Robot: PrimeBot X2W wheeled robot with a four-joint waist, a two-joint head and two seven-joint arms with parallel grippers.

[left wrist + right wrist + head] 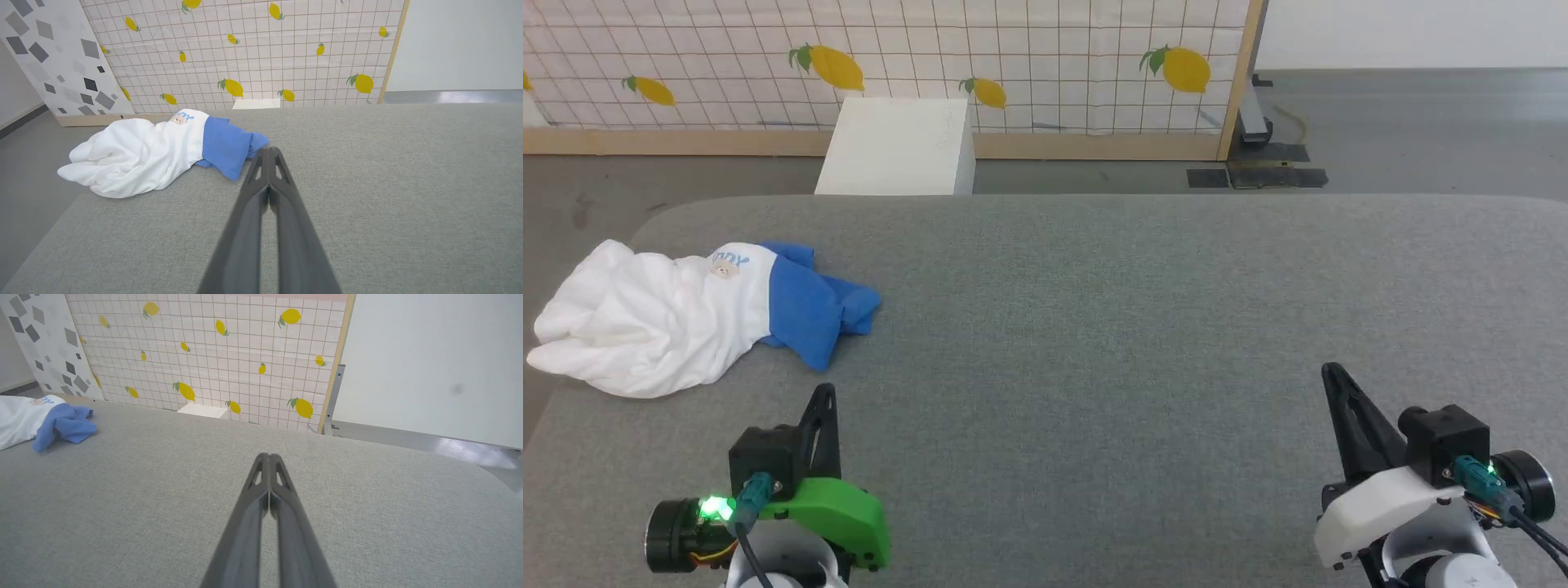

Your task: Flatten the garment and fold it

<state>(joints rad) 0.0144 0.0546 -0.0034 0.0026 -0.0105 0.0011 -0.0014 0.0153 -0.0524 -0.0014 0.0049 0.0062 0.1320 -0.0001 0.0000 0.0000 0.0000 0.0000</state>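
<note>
Garment was found crumpled at the tabletop's left edge. Jaws of left gripper and right gripper were seen pressed together.

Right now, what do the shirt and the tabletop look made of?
The garment: soft matte fabric, probably cotton knit; it slumps in loose, rounded folds, with a white body and a blue sleeve. The tabletop: grey textile or felt-like covering, matte, with a fine flecked grain; what lies beneath cannot be told.

A grey fabric-covered table spreads across the foreground. Beyond it a white box stands on the grey floor before a wood-framed lemon-print grid panel, beside a white wall.
</note>
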